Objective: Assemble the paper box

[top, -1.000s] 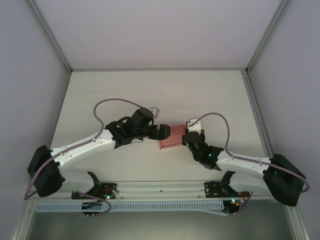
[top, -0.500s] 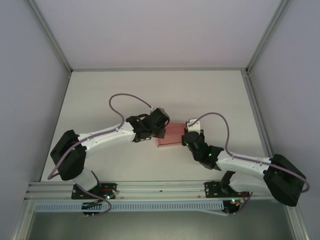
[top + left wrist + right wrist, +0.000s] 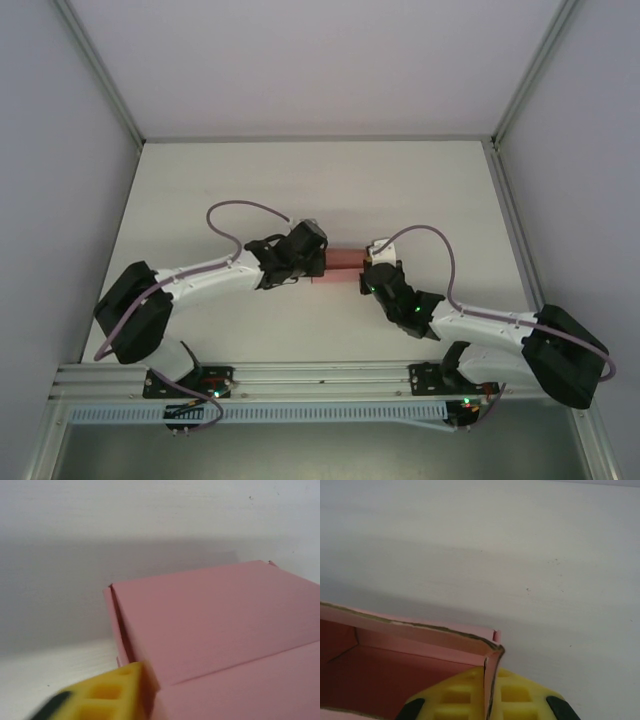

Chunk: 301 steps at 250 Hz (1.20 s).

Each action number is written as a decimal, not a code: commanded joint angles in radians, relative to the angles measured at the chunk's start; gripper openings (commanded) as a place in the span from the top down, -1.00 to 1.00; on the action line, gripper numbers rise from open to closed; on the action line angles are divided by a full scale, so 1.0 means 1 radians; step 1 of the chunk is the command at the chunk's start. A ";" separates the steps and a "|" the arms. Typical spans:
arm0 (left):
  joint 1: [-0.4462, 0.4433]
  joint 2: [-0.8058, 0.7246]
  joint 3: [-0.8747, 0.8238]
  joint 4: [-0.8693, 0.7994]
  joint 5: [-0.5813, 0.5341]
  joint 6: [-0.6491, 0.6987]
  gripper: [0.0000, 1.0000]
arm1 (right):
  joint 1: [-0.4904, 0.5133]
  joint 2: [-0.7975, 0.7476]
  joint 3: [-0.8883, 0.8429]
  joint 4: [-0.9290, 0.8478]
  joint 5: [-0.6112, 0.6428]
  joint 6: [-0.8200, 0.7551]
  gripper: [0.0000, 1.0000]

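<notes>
The pink paper box [image 3: 343,261] sits mid-table between my two grippers, partly folded, with raised walls. My right gripper [image 3: 368,272] is shut on the box's right wall. In the right wrist view both yellow fingers [image 3: 455,697] pinch that thin wall at a corner of the paper box [image 3: 395,672], whose inside faces the camera. My left gripper [image 3: 321,262] is at the box's left end. In the left wrist view one yellow finger [image 3: 102,695] presses against the side of the paper box [image 3: 210,625]. Its other finger is hidden behind the pink panels.
The white table [image 3: 220,190] is walled by grey panels left and right, with a metal rail [image 3: 320,375] along the near edge. The purple cables [image 3: 240,208] loop above both arms.
My left arm has drawn its elbow back and brought its gripper onto the box's left end. The box now looks narrower from above and sits slightly farther back. The right gripper kept its hold.
</notes>
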 commanded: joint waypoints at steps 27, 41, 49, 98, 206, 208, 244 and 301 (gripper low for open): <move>-0.059 -0.153 -0.014 -0.010 0.003 0.043 -0.51 | 0.012 -0.055 -0.069 -0.143 -0.046 0.012 0.95; -0.067 -0.188 -0.018 -0.028 0.008 0.057 -0.74 | 0.014 -0.070 -0.072 -0.155 -0.052 0.016 0.92; -0.074 -0.206 -0.017 -0.045 0.007 0.057 -0.80 | 0.014 -0.076 -0.069 -0.160 -0.058 0.010 0.83; -0.082 -0.257 -0.011 -0.188 -0.094 -0.006 -1.00 | 0.027 -0.127 -0.063 -0.246 -0.070 0.032 0.52; -0.013 -0.166 -0.085 -0.084 -0.048 -0.083 -0.99 | 0.035 -0.549 0.020 -0.843 -0.138 0.329 -0.59; -0.012 -0.164 -0.089 -0.074 -0.044 -0.083 -0.99 | 0.034 -0.556 0.023 -0.850 -0.136 0.332 -0.60; 0.011 -0.106 -0.136 0.063 0.062 -0.070 -0.96 | 0.033 -0.599 0.109 -0.924 -0.065 0.286 -0.81; 0.034 0.006 -0.176 0.169 0.152 -0.065 -0.51 | -0.007 -0.454 0.298 -0.982 0.066 0.171 -1.00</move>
